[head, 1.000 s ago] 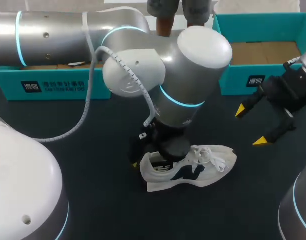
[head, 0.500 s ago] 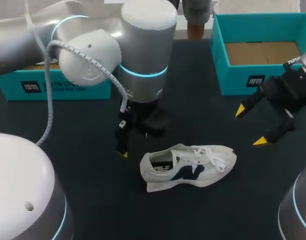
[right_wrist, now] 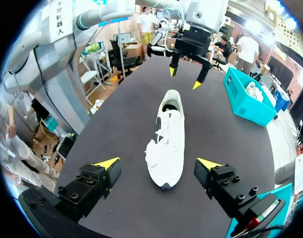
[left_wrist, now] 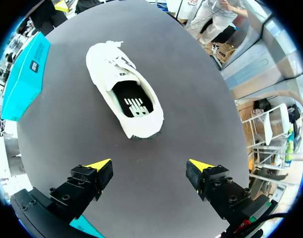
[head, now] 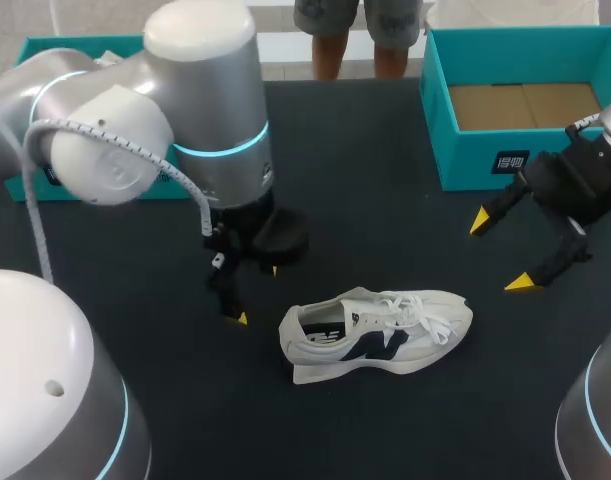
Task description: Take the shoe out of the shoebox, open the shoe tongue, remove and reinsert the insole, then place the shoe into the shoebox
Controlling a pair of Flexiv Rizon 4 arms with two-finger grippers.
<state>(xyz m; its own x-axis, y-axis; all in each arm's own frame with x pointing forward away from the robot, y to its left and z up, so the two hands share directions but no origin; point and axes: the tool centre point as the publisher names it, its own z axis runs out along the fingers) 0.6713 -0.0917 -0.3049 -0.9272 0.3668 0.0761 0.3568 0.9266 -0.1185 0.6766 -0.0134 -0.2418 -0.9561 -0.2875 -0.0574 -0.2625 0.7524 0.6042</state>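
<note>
A white shoe with a dark side mark lies on its sole on the black table, toe toward my right arm, laces loose. In the left wrist view the shoe lies ahead of my left gripper, heel nearest, with the printed insole visible inside. My left gripper hangs open just left of the heel, touching nothing. My right gripper stands open to the right of the toe, empty. From the right wrist the shoe lies ahead of my right gripper, and my left gripper hovers beyond the heel. The teal shoebox sits open at the back right.
A second teal box stands at the back left, mostly hidden behind my left arm; it also shows as the teal box beside the shoe in the right wrist view. The teal shoebox lies off to the side in the left wrist view.
My left arm has drawn back from over the shoe's heel toward the left, and its open gripper now hangs beside the heel. The shoe and right arm have stayed put.
</note>
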